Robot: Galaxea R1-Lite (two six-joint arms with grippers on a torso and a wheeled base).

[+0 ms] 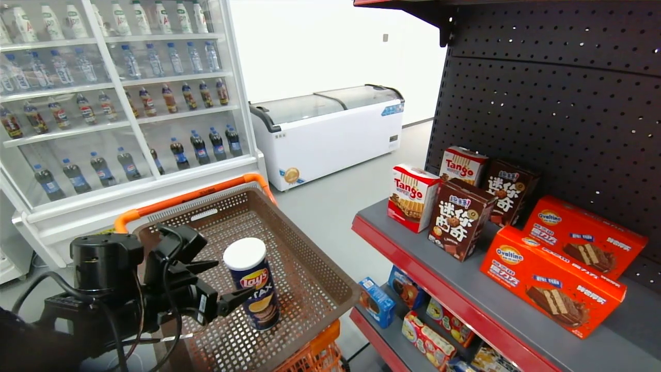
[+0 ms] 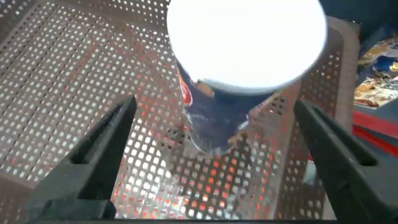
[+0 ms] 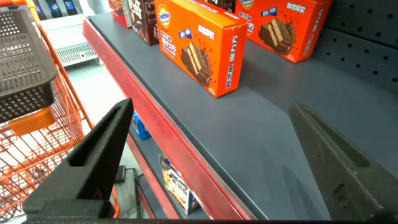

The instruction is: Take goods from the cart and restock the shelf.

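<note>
Left gripper: my fingers are spread wide and clamp nothing yet.
Chips can: it stands upright straight ahead of my left fingertips, centred in the gap. From the head view one fingertip looks to be right at its side, but I cannot tell if it touches.
Basket: the brown mesh lies under my left fingers and under the can, on top of the orange cart.
Right gripper: fingers wide apart, holding nothing, above the grey shelf.
Orange boxes: ahead of my right fingers, lying on that shelf, with bare deck between them and me.
Step in hand: grasping the can, as I judge it.
How to do it well: I should go forward until the body sits deep between both fingers, stay below the white lid, close evenly, then lift straight up, clear of the basket wall.
Risk: a one-sided touch could tip the tall can.
</note>
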